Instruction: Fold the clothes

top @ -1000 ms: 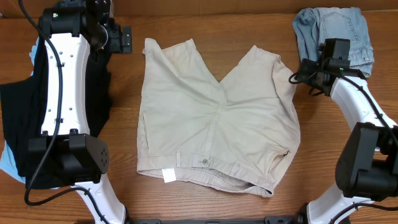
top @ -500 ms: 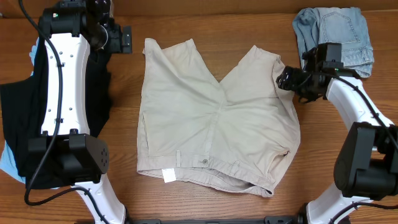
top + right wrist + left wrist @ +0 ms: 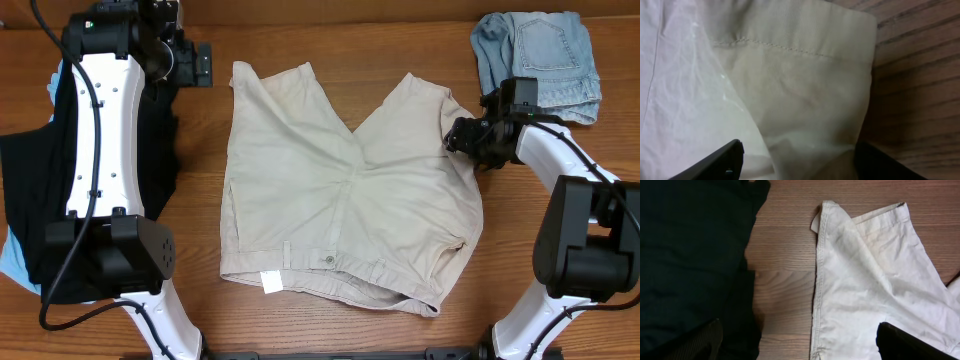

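Note:
The light beige khaki shorts [image 3: 340, 190] lie spread flat mid-table, waistband and white tag toward the front, both legs pointing to the back. My right gripper [image 3: 462, 135] is open at the outer edge of the right leg. In the right wrist view [image 3: 800, 167] its fingers are over the side edge of the leg, short of the hem corner. My left gripper [image 3: 203, 66] is open and empty at the back left, above bare wood beside the left leg hem [image 3: 875, 280]. Black garments [image 3: 30, 190] lie at the far left and also show in the left wrist view [image 3: 685, 255].
A folded blue denim garment [image 3: 545, 50] sits at the back right corner. A light blue cloth [image 3: 12, 265] peeks out under the black pile. Wood table [image 3: 200, 200] shows between the black pile and the shorts.
My right gripper has moved left from beside the denim garment to the right leg's outer edge. The left arm and the shorts have not moved.

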`<state>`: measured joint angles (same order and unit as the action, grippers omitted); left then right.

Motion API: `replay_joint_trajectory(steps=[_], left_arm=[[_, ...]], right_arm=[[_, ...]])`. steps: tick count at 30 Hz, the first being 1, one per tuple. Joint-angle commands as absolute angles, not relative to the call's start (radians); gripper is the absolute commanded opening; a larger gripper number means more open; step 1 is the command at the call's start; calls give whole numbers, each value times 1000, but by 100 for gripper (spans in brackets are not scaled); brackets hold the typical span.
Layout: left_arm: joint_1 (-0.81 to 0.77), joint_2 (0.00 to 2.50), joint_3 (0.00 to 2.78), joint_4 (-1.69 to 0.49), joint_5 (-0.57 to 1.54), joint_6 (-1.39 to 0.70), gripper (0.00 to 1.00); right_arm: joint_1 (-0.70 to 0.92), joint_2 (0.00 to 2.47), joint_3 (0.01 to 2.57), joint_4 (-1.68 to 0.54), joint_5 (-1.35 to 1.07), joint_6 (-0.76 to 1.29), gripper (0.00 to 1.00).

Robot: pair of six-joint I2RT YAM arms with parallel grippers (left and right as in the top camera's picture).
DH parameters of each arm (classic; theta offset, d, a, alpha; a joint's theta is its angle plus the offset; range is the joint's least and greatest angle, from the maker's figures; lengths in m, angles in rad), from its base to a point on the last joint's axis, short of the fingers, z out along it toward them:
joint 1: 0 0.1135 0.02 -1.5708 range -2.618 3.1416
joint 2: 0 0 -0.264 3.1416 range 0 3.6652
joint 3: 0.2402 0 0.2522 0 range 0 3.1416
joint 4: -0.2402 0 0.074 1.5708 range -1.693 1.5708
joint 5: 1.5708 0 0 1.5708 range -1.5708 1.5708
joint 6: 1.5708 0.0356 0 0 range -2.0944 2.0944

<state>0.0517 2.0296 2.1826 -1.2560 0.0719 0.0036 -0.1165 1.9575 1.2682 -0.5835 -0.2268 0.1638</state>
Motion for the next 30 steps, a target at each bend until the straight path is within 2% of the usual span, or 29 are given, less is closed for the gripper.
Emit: replay_joint_trajectory(steps=[1,8,12,24,30], left_arm=[[45,2041,2177,-1256,79,20,100],[45,2041,2177,-1256,80,20,100],[45,2041,2177,-1256,79,20,100],[45,2041,2177,-1263,79,20,100],[45,2041,2177,-1263,79,20,100]], right_arm=[[-121,1960,1266,-551,-184,187,74],[-127,1960,1266,-519,-25,192,74],[-126,1961,1264,-495,-27,192,73],[-124,2027,1264,-487,-102,215,52],[-127,2027,1265,-462,-106,222,36]])
